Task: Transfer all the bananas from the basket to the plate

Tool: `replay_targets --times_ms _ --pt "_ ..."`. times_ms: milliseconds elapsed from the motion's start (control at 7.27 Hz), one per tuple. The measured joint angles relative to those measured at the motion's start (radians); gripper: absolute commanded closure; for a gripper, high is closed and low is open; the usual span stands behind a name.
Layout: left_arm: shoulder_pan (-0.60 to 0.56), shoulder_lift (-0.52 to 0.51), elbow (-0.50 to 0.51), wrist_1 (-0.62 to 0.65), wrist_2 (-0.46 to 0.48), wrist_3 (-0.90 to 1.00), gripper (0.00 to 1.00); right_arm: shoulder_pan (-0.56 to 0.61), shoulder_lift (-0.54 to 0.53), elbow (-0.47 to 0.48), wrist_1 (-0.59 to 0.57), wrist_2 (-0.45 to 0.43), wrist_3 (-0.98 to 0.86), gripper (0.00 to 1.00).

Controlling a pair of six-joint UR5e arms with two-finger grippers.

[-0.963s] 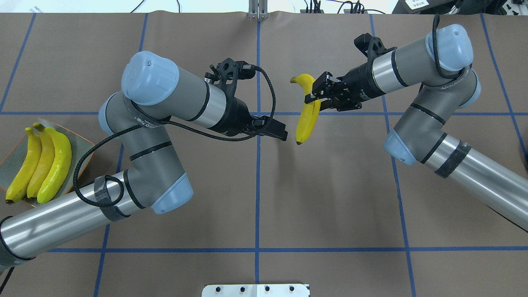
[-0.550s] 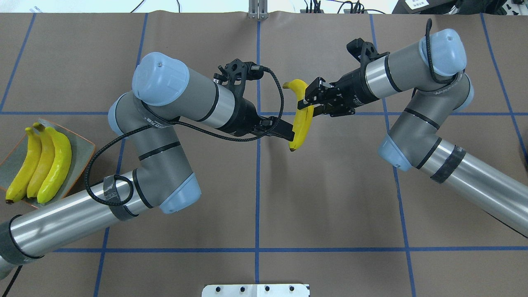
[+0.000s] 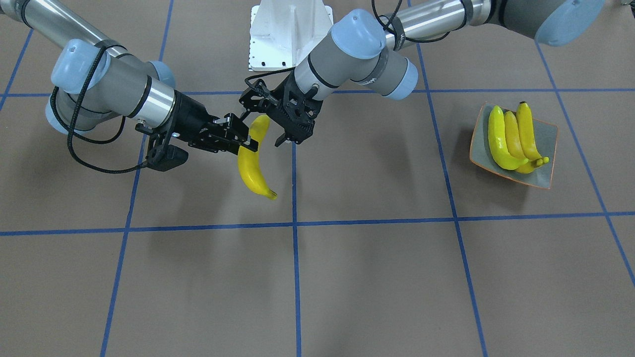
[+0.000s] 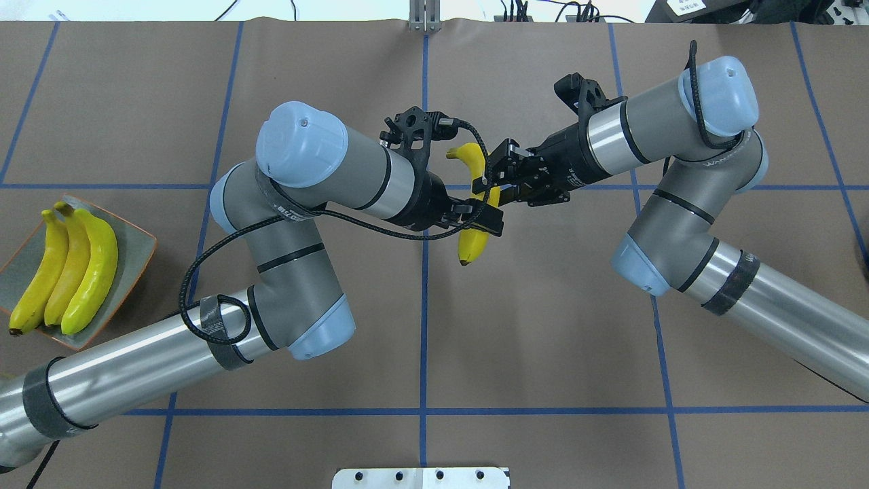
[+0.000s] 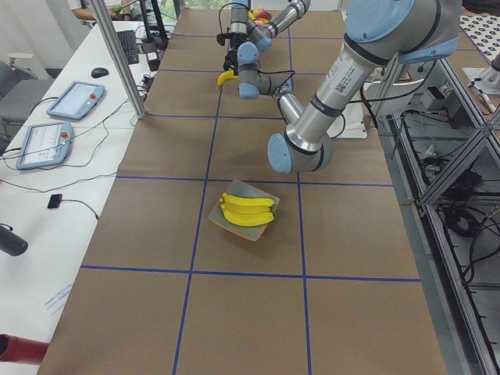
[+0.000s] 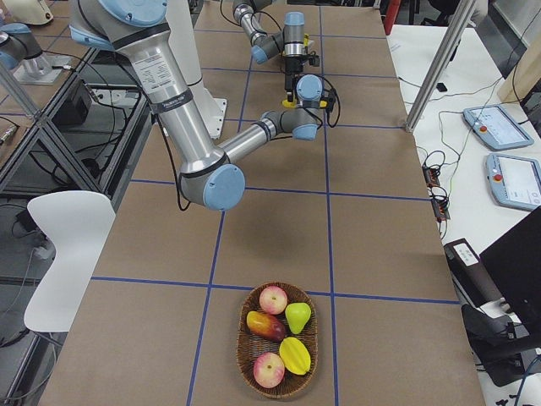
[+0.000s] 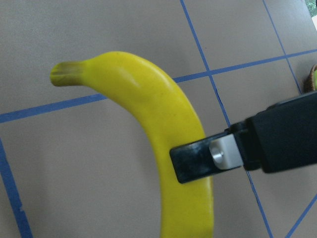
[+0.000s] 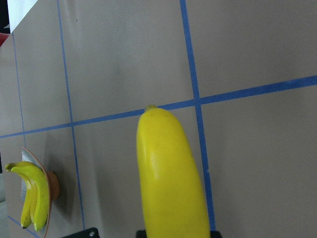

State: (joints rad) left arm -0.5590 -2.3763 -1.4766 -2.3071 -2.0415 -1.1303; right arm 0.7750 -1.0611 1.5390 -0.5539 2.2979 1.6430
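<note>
Yellow on brown
A bright yellow glossy curved banana [image 3: 250, 168] in the black right gripper [image 3: 248, 144]; beneath, brown paper table cover [image 3: 377, 277] gridded with blue tape lines.

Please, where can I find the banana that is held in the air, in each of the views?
Front-facing: held banana, left of centre.
Overhead: centre, between the two arms.
Exterior left: tiny, top, at the far end.
Exterior right: tiny, top centre.
Left wrist: fills the middle.
Right wrist: lower centre.
Shared landmark: the plate, right in front-facing, left in overhead, centre in exterior left, bottom-left in right wrist.
</note>
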Motion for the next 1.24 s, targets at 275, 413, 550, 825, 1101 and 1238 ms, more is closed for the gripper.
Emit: replay_targets --times_ms 275,413,550,825,1101,1238 --pt "0.004 -0.005 0.001 0.0 0.004 0.0 0.99 -0.002 0.0 0.001 0.0 0.0 0.01 1.0" --pt "0.005 -0.007 0.001 0.001 0.004 -0.001 1.0 -0.003 0.0 0.001 0.003 0.0 0.011 1.0" --pt "0.005 -0.007 0.003 0.003 0.005 -0.007 1.0 -0.003 -0.001 0.001 0.006 0.0 0.01 0.01" --pt "0.007 -0.009 0.008 0.004 0.005 -0.065 1.0 -0.003 -0.003 0.002 0.012 -0.001 0.006 0.0" --pt "-0.002 -0.001 -0.004 0.019 -0.004 -0.094 1.0 0.014 -0.031 0.038 0.018 -0.001 0.004 0.0" --pt "-0.028 0.027 -0.042 0.079 -0.051 -0.097 1.0 0.033 -0.069 0.069 0.02 -0.004 0.004 0.0"
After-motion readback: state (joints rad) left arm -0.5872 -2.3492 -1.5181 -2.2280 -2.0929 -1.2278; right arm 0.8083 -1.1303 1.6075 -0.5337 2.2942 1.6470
